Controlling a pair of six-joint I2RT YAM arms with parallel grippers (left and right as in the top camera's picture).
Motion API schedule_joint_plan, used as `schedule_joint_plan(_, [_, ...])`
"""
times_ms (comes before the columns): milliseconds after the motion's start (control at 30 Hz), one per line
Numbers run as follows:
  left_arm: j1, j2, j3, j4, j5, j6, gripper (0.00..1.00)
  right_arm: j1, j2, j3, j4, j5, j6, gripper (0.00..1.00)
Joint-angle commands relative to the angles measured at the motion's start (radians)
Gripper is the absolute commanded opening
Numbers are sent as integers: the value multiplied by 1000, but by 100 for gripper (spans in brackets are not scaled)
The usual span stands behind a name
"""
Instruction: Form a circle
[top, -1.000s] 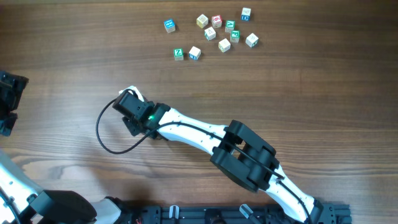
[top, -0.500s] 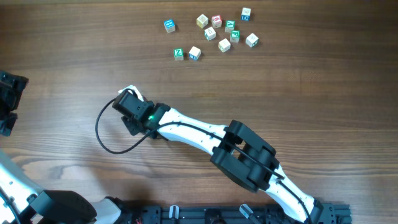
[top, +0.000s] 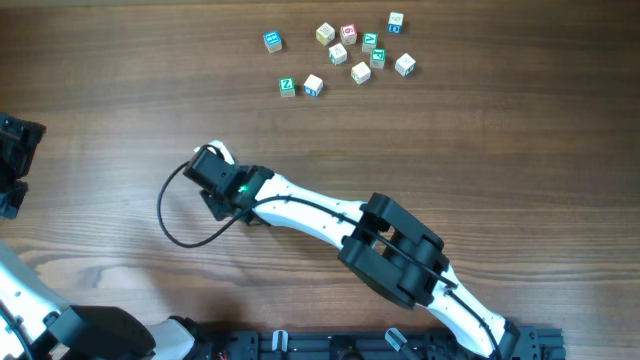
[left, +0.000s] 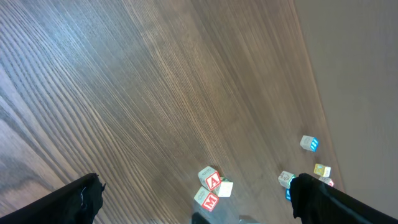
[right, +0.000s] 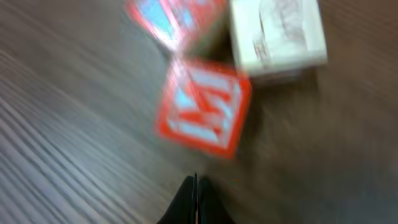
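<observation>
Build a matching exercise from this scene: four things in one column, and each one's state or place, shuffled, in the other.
Things:
1. left tool
2. right tool
3. red M cube
4. scattered cubes

States or places:
A. loosely spread on the far side of the table
B. shut
C. wide open
D. beside a pale cube, just ahead of the right tool

Pairs: 1-C, 2-B, 3-D, 4-A

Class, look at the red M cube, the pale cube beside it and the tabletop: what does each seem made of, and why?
Red M cube: probably pale wood with a printed red-and-blue face, matte; the view is blurred.
Pale cube: likely bare wood, light sides with faint print.
Tabletop: wood or wood-look laminate; long brown grain streaks, slight sheen.
</observation>
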Motion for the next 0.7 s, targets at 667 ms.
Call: schedule_joint_plan(667, [3,0,1,-61,-22,20,100,-344,-196,-8,-67,-142,-45,4])
